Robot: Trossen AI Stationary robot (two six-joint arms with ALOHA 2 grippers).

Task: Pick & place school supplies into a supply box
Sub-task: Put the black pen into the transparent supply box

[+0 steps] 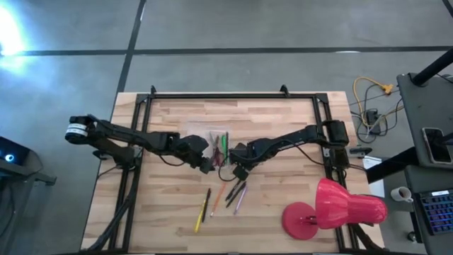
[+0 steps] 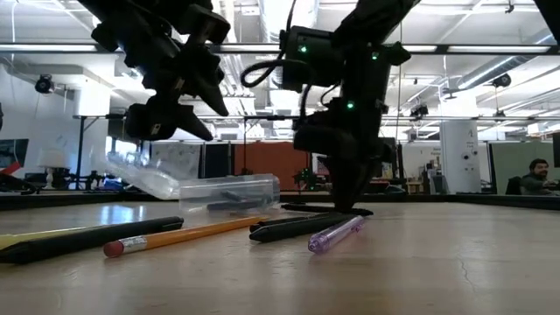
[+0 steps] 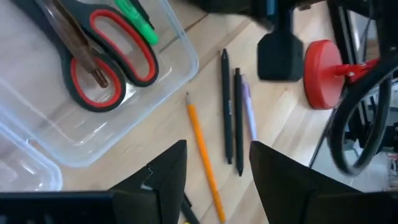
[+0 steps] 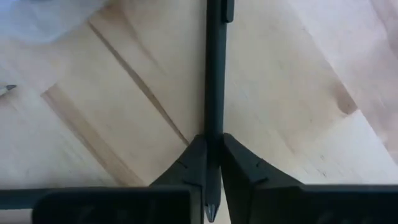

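Note:
The clear supply box sits mid-table and holds red-handled scissors, a green marker and a brown pen. In front of it, several supplies lie flat on the wood: a yellow pencil, an orange pencil, black pens and a purple pen. My left gripper hangs open above the orange pencil, beside the box's near edge. My right gripper is down at the table, shut on a black pen. My right gripper pinches the black pen between its two fingers, close to the pen's pointed end. The fingers come from above, pointing down, and lie across the pen. The pen lies level along the wood; whether it is lifted clear, I cannot tell.
A big red lamp lies on the table's near right part. A dark metal frame runs along the far edge and both sides. Bare wood lies at the near left and far right.

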